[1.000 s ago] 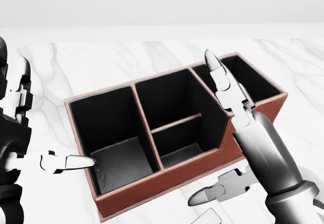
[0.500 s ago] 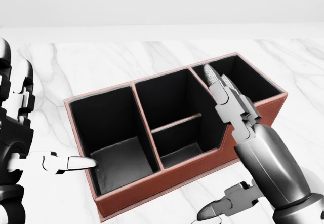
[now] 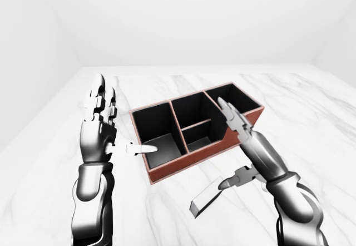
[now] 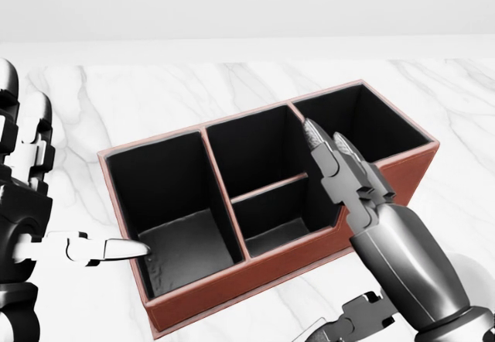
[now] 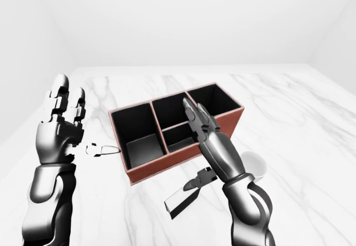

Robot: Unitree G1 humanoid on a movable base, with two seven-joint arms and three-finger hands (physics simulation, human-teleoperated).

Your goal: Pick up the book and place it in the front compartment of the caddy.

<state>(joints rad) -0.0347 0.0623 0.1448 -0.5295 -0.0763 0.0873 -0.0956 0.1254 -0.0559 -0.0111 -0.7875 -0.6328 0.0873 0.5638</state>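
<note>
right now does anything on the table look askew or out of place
Nothing is spilled or damaged. The caddy sits at a slant to the table edges, all compartments empty. The book lies flat on the marble just below it, under the right hand, whose fingers are open. A white cup stands upright beside the caddy.

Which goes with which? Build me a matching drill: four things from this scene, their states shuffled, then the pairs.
1. book
2. caddy
3. left hand
4. white cup

A. fingers spread, pointing up
B. reddish-brown outside, black inside
C. white with a black edge, outside the compartments, on the marble table
D. partly hidden behind the right arm

Pairs: 1-C, 2-B, 3-A, 4-D
</note>
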